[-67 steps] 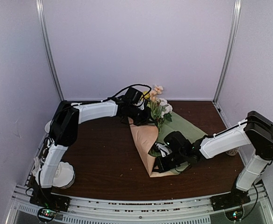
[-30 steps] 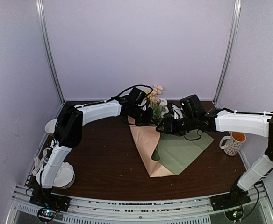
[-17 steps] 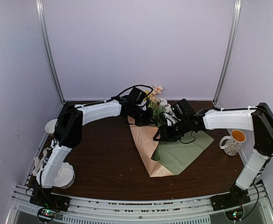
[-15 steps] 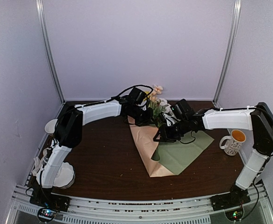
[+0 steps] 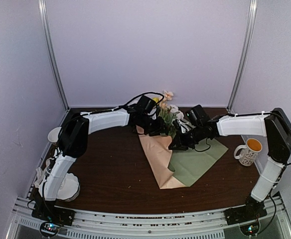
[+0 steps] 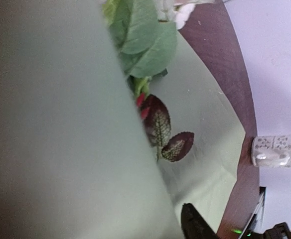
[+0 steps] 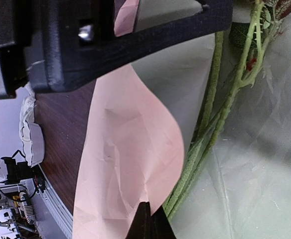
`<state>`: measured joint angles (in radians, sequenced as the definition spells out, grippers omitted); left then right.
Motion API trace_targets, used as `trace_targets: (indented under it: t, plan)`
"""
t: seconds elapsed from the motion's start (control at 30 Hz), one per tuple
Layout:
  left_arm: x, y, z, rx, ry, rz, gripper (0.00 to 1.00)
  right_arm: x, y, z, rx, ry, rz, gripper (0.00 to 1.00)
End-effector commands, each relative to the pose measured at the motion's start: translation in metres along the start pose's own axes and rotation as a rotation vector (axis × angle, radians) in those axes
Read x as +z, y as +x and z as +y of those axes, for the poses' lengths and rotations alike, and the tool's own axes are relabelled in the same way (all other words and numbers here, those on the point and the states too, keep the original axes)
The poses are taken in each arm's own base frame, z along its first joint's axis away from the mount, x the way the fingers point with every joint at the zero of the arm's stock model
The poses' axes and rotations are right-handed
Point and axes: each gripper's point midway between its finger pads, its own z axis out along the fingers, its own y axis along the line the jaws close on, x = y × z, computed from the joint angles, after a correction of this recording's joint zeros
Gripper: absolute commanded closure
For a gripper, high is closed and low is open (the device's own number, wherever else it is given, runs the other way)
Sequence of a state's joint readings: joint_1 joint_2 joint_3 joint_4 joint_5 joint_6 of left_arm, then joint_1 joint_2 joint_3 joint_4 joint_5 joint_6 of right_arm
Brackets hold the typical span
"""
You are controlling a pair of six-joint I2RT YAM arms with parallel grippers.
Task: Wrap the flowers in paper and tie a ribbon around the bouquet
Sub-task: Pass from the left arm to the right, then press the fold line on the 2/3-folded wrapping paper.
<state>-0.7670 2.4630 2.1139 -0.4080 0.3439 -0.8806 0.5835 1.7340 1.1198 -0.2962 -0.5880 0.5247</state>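
Pink sheet (image 5: pixel 158 162) and green sheet (image 5: pixel 198 159) lie overlapped mid-table (image 5: pixel 110 169), the pink one to the left, their shared point aimed at the near edge. The flowers (image 5: pixel 168 113) lie along that axis, blossoms toward the far wall and stems (image 7: pixel 213 99) running nearward over the green sheet, beside the pink sheet's raised curl.

At the right a mug (image 5: pixel 248 151) has an orange interior. A white bowl (image 5: pixel 68 186) sits near left; its contents cannot be made out.

The left gripper (image 5: pixel 155 128) is at the far left of the flowers, touching the paper's far edge. Paper fills much of its wrist view, and the gripper is partly open. The right gripper (image 7: pixel 144 219) has its fingers pressed together at the pink sheet's edge, just beside the stems; whether it pinches the sheet is unclear.
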Motion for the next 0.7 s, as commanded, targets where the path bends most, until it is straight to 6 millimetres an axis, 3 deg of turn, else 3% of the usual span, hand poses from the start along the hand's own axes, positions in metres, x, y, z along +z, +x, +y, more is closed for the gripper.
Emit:
trace_targets:
  t: [0.0,0.2,0.33,0.4,0.5,0.67]
  plan:
    - [-0.033,-0.023,-0.041,0.157,0.064,-0.105,0.49,0.001,-0.003,-0.014,0.005,0.008,-0.004,1.00]
    - [-0.069,-0.017,-0.068,0.365,0.028,-0.121,0.36,0.000,-0.010,-0.025,0.004,0.009,-0.002,1.00]
    - [-0.101,0.002,-0.074,0.546,-0.076,-0.119,0.33,0.007,-0.012,-0.034,0.014,0.019,0.013,1.00]
    - [-0.108,0.017,-0.066,0.609,-0.152,-0.107,0.33,0.010,-0.013,-0.037,0.018,0.023,0.013,1.00]
    - [-0.113,0.047,-0.055,0.716,-0.252,-0.054,0.39,0.013,-0.014,-0.039,0.019,0.031,0.008,1.00]
    - [-0.092,0.106,-0.059,1.021,-0.383,0.063,0.56,0.012,-0.015,-0.040,0.015,0.034,0.004,1.00]
